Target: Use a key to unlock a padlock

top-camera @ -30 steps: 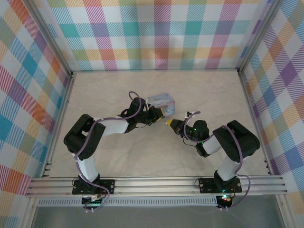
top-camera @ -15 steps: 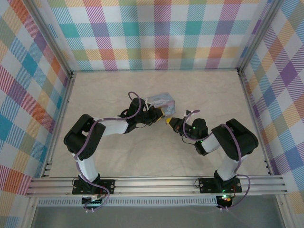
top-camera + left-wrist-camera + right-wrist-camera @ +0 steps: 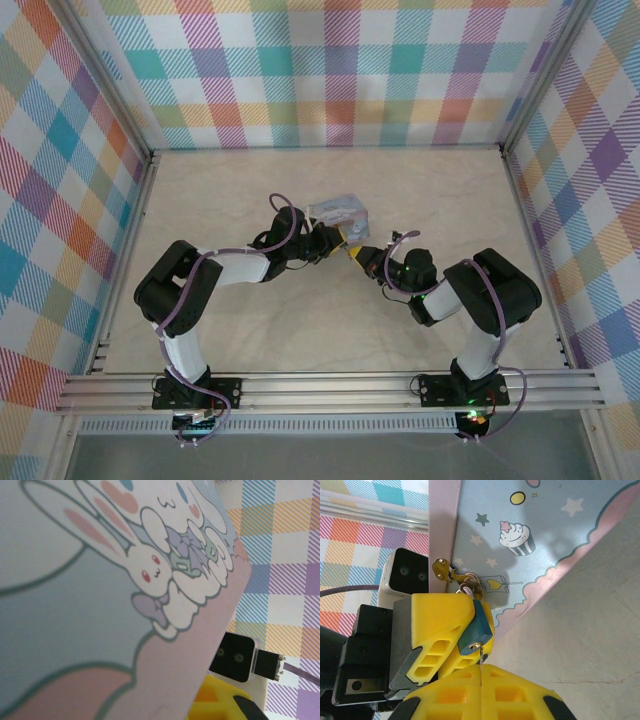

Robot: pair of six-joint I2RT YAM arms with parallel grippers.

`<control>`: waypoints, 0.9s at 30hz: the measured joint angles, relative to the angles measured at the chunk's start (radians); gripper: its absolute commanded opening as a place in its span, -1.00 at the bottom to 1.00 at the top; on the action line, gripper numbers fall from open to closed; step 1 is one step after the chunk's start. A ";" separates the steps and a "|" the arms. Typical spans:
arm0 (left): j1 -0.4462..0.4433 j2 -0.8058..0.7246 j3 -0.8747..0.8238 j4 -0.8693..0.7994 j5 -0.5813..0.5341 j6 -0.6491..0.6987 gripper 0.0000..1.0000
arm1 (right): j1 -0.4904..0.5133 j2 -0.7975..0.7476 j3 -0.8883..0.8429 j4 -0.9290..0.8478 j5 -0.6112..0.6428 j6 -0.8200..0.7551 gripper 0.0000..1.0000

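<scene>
The left gripper (image 3: pixel 341 238) is clamped on the teal padlock (image 3: pixel 476 626), which hangs by its shackle from the brass hasp (image 3: pixel 442 570) on the pastel cartoon box (image 3: pixel 545 545). The right gripper (image 3: pixel 481 692) is closed on the key (image 3: pixel 481 656), a thin shaft pointing up. Its tip is at the padlock's lower end; can't tell if it's inserted.

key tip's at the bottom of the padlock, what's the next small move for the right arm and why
Probably ease the key straight in a little deeper before any turn. The right gripper is shut on it, its tip meets the padlock's underside, and bare blade shows between. The left gripper clamps the padlock, hanging from the box's hasp.
</scene>
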 measured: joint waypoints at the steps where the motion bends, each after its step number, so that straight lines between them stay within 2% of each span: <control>1: 0.000 0.000 -0.001 0.002 0.000 -0.002 -0.79 | 0.000 0.000 0.000 0.000 0.000 0.000 -1.00; 27: 0.001 0.014 -0.032 0.121 0.000 -0.060 -0.78 | 0.008 -0.037 0.002 -0.002 0.037 0.075 -1.00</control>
